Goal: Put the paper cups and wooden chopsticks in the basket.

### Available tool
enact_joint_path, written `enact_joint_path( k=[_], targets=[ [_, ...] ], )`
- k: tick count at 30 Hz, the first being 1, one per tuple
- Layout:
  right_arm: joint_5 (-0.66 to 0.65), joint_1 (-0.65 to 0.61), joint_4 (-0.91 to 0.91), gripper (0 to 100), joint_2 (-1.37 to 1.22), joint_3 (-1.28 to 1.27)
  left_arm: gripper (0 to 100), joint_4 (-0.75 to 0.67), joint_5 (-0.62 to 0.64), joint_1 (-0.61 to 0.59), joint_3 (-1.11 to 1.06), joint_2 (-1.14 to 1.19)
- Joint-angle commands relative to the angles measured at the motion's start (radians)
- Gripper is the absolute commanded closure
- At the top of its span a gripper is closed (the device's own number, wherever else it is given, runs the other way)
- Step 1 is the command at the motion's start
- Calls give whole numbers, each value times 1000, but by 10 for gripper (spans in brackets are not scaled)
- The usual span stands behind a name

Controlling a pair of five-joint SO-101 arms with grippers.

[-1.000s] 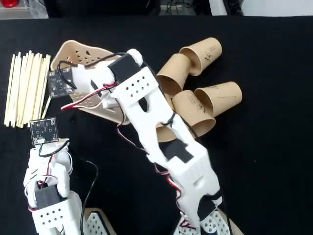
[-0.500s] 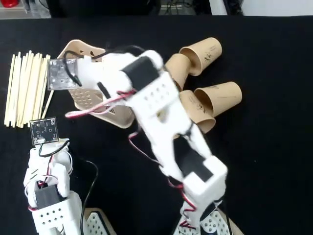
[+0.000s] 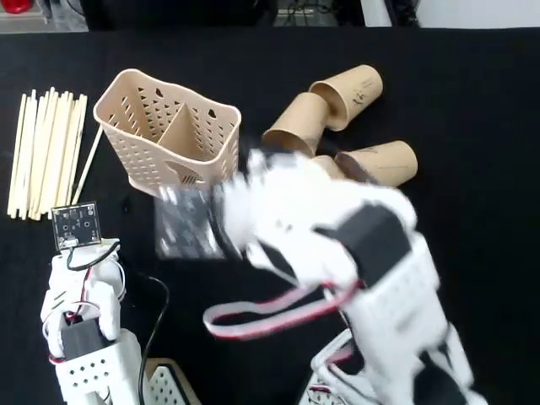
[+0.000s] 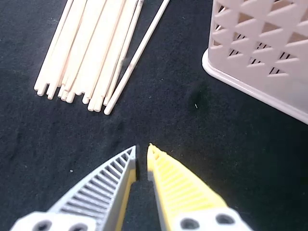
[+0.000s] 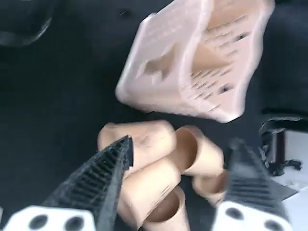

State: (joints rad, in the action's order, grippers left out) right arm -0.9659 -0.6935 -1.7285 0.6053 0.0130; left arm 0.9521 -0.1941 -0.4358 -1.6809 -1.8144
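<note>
Black table cover (image 3: 494, 110); red object (image 3: 17, 5) at far-left edge.

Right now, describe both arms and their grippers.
Left arm: white perforated shell, black motor, black cable. Left gripper: ribbed fingers, one grey, one yellow. Right arm: white, black motor blocks, red and white wires. Right gripper: black ribbed fingers, white bases.

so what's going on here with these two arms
The right gripper hangs open above the paper cups, which lie on their sides beside the upright basket. The left gripper sits shut over the table near the wooden chopsticks, which lie side by side. Nothing is in the basket yet.
</note>
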Motion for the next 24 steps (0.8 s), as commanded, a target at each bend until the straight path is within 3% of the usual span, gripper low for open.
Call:
enact_joint_path(
  k=[1,6,14,24],
  targets=[
    [-31,38,41,776,213,-306,945,6,3,-7,-18,-9],
    [-34,212,224,715,466,-682,945,6,3,-7,-18,-9],
    [-28,325,678,676,745,-1299,945,6,3,-7,-18,-9],
    [71,370,1155,677,728,-1531,945,6,3,-7,-18,-9]
  ],
)
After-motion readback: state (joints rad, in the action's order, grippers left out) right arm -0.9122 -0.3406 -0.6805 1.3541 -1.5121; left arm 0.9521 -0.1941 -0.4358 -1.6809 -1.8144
